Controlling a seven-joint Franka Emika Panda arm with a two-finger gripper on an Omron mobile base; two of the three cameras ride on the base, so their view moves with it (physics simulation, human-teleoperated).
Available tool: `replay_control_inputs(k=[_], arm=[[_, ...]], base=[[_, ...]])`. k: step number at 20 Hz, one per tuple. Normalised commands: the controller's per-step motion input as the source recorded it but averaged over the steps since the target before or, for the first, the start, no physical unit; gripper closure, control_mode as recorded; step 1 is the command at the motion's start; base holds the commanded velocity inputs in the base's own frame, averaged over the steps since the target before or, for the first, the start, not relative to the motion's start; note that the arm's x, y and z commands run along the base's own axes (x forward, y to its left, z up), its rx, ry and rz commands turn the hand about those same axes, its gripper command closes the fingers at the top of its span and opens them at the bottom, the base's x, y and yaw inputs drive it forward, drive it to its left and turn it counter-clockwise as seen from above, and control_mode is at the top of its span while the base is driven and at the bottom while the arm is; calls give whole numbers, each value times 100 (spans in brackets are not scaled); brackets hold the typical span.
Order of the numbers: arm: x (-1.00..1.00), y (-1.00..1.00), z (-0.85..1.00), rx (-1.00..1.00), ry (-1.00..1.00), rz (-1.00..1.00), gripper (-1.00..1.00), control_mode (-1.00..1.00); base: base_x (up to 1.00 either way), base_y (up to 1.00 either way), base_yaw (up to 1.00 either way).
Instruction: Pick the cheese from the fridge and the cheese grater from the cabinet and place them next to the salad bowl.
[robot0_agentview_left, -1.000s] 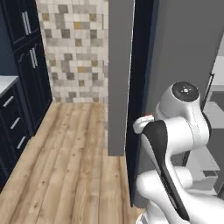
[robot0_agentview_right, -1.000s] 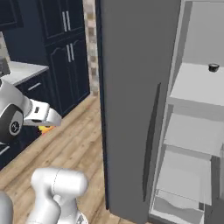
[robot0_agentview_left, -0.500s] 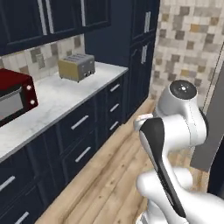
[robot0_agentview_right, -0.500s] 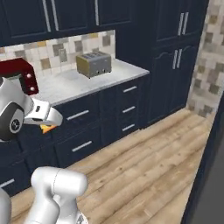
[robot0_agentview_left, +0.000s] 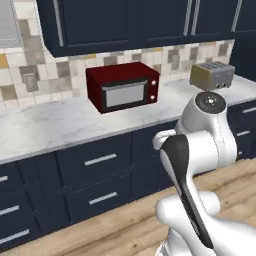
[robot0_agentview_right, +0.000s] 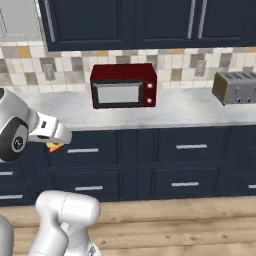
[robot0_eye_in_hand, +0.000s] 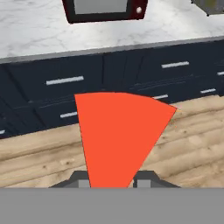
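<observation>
gripper (robot0_eye_in_hand: 110, 183) clamped on the cheese (robot0_eye_in_hand: 120, 133), wedge fanning out from between the finger tips | held in the air above the wood floor (robot0_eye_in_hand: 183, 144) | navy drawers (robot0_agentview_right: 190, 147) ahead | red microwave (robot0_agentview_right: 123, 85), toaster (robot0_agentview_right: 235, 87) on marble counter (robot0_agentview_right: 190, 112)

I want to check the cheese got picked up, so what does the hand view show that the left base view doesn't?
Hand view: the cheese, its red face toward the camera, gripped between the fingertips of the gripper, above the wood floor.
Left base view: the navy wall cabinets, the tiled backsplash, and the arm.
Both: the red microwave, the toaster, the marble counter, and the navy drawers.
</observation>
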Motion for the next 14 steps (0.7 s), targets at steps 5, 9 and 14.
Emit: replay_control_inputs(k=[5,9,14], arm=[[0,0,0,0,0,0,100,100],[0,0,0,0,0,0,100,100],[0,0,0,0,0,0,100,100]], base=[[-1,54,93],[-1,52,91],[6,60,82]])
